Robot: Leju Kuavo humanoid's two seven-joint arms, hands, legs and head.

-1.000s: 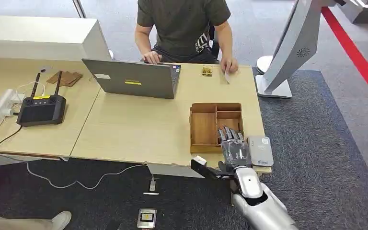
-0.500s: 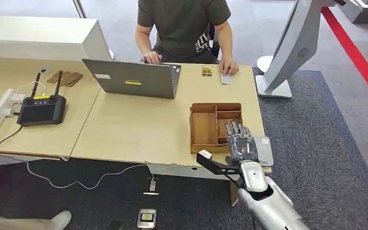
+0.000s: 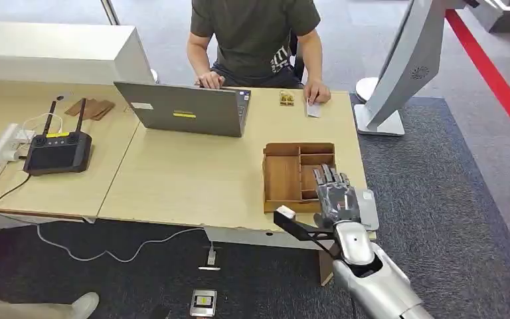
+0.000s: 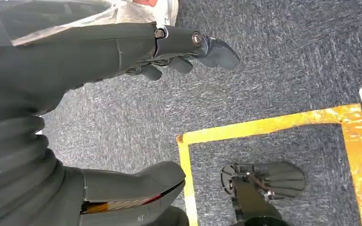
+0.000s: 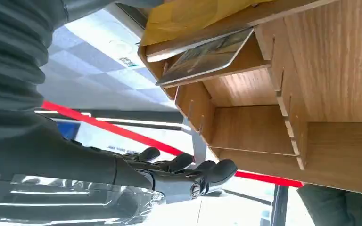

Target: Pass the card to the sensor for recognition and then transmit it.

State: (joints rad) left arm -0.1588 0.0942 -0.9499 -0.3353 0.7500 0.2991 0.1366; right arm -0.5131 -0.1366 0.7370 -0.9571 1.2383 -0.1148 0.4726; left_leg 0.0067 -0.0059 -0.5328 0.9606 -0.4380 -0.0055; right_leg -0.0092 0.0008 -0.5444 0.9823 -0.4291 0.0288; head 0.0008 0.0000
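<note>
Right hand (image 3: 337, 197) hovers with fingers spread and holding nothing at the wooden tray's (image 3: 281, 179) near right corner, partly covering the grey sensor (image 3: 370, 209) beside it. One card (image 5: 205, 55) leans in a tray compartment. Across the table a person's hand (image 3: 318, 91) rests by another card (image 3: 313, 109), near the laptop (image 3: 186, 109).

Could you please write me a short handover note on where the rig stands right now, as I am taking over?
Right hand: over the table's near right corner, between the wooden tray and the grey sensor, partly covering the sensor; fingers extended, nothing visibly held.
Left hand: hanging over the carpet, holding nothing.
Card: the right wrist view shows one lying in a tray compartment.
The person sits across the table with a hand on a small white card.
Done: nothing I can confirm from these views.
Left: pick up the card, present it to the sensor, pass it on.
</note>
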